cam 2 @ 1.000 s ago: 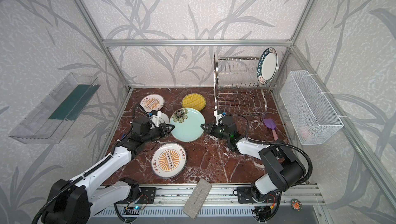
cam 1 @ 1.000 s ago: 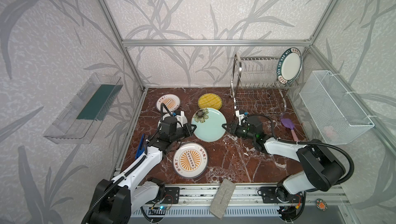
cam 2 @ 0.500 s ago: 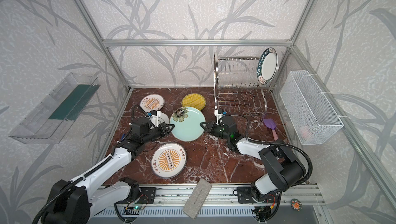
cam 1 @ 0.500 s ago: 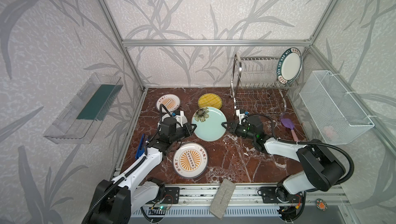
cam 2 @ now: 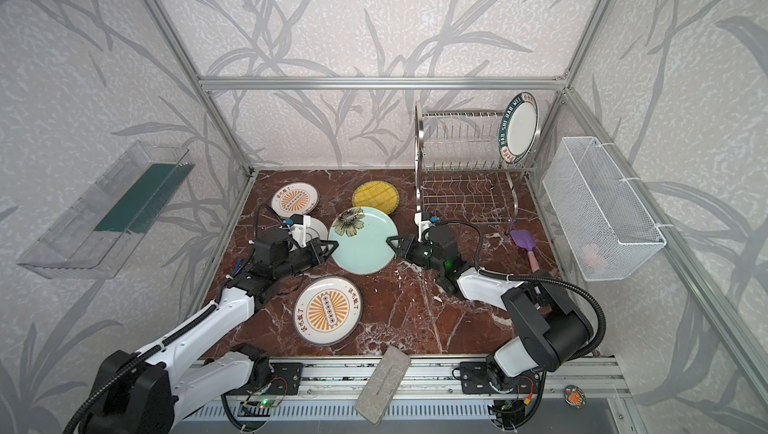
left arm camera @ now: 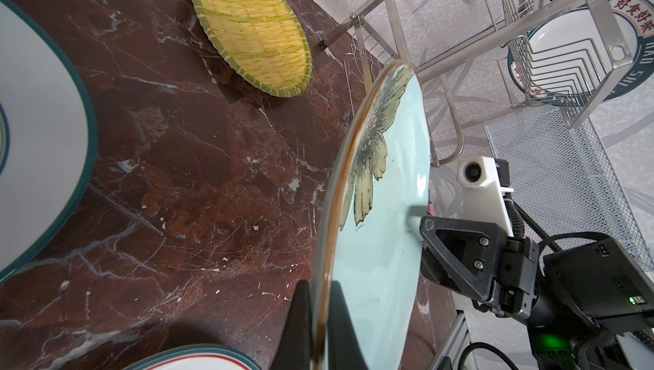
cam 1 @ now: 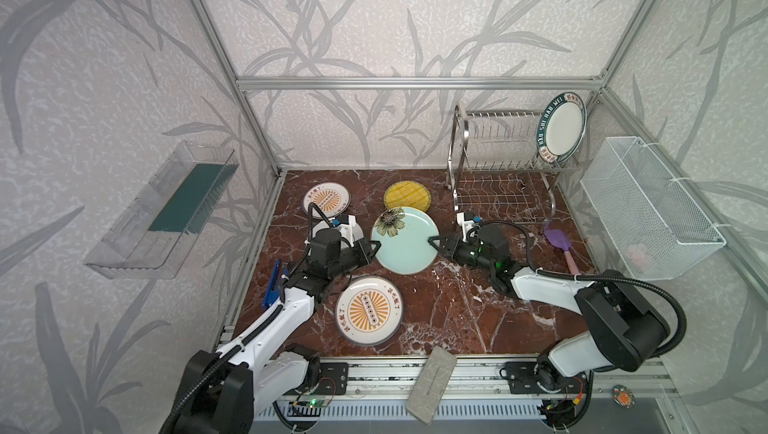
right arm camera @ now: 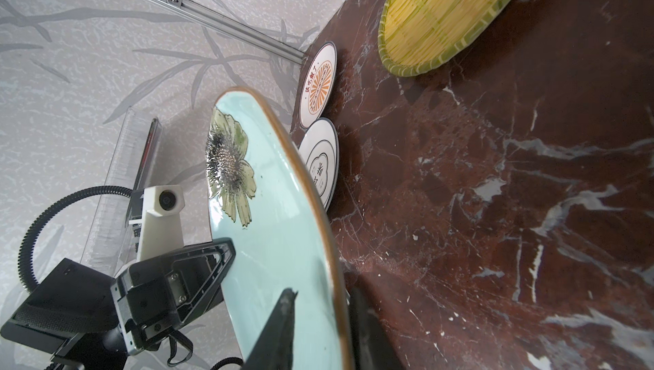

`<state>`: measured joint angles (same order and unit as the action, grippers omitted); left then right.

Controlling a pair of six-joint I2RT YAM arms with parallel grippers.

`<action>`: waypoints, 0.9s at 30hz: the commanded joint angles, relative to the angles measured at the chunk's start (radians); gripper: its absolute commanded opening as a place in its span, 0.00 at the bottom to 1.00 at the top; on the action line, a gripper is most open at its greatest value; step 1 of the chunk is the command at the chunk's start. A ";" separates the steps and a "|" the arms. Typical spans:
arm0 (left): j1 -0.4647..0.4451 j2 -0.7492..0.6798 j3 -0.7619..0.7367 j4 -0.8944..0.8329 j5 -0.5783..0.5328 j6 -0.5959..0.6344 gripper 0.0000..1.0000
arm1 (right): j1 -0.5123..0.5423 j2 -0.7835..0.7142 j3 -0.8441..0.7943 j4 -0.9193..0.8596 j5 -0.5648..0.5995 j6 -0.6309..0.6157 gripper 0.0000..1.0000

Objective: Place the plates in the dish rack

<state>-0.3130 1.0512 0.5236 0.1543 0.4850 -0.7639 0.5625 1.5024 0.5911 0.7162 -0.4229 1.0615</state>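
Clear tray (cam 1: 162,207) hangs on L wall. Back L of tabletop (cam 1: 457,320): sunburst plate (cam 1: 326,200), flat. Just in front, black-ring plate (right arm camera: 320,163), flat, mostly hidden under L wrist in both top views. L fingers (left arm camera: 299,329) clamped tight on mint plate (cam 1: 409,245) at its L rim, one finger each side. 2nd sunburst plate (cam 1: 369,310) flat at front, beside L arm. Mint plate is mid-tabletop, raised off the surface, face up, flower toward the back; far edge close to yellow plate (cam 1: 406,197), which lies flat. R fingers (right arm camera: 279,325) straddle the opposite rim, parted a bit w/ a gap on the face side, not pinching. Rack (cam 1: 498,199) back R; teal-rim plate (cam 1: 562,126) upright at R end of top tier. Purple spatula (cam 1: 559,241) on tabletop by rack's R foot. Mesh basket (cam 1: 648,212) on R wall.
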 commanded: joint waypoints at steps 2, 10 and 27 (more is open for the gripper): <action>-0.009 -0.039 -0.010 0.047 0.045 0.010 0.00 | 0.021 -0.028 0.015 0.170 -0.022 0.001 0.28; -0.006 -0.106 -0.024 0.046 -0.016 -0.008 0.00 | 0.021 -0.031 0.013 0.161 -0.010 -0.003 0.29; -0.003 -0.187 -0.033 0.020 -0.107 -0.018 0.00 | 0.019 -0.053 0.006 0.123 0.022 -0.014 0.50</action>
<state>-0.3141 0.8951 0.4870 0.0887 0.3912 -0.7784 0.5808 1.4887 0.5911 0.7887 -0.4126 1.0584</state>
